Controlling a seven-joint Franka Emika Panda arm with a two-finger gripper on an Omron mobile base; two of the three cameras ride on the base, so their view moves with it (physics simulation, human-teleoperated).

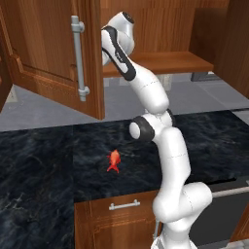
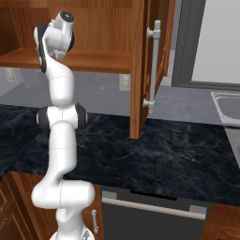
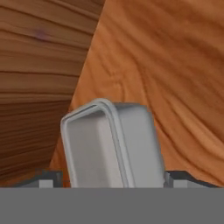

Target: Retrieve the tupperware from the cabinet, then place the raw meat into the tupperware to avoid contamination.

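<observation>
We're at the retrieve step: end effector (image 3: 113, 178) spread around the tupperware (image 3: 109, 144) on the cabinet (image 1: 53, 53) shelf. Next: close, lift out. Meat (image 1: 114, 160) waits on tabletop (image 1: 39, 165) below.

Kitchen: wooden cabinet (image 1: 53, 58), dark marble counter (image 1: 39, 165), sink (image 2: 227, 107).
</observation>
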